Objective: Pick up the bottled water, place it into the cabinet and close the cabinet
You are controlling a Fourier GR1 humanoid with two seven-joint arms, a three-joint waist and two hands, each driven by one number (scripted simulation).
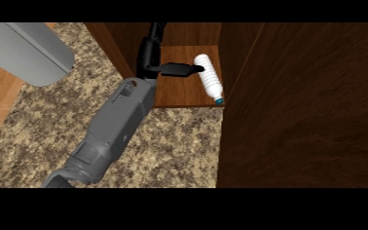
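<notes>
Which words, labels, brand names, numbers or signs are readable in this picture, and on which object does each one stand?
None can be read.
The bottled water, lying on the cabinet shelf, shows a plain white body and a blue cap, with no legible label.
The hand beside it, the grey forearm, the counter and the grey object at upper left carry no text.

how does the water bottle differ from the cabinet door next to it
The water bottle is white, small and rounded with a teal cap; the cabinet door is dark brown wood, broad and flat. The bottle lies on its side on the cabinet shelf, while the door stands upright, swung open beside it. Both are at the cabinet, by the hand.
</notes>
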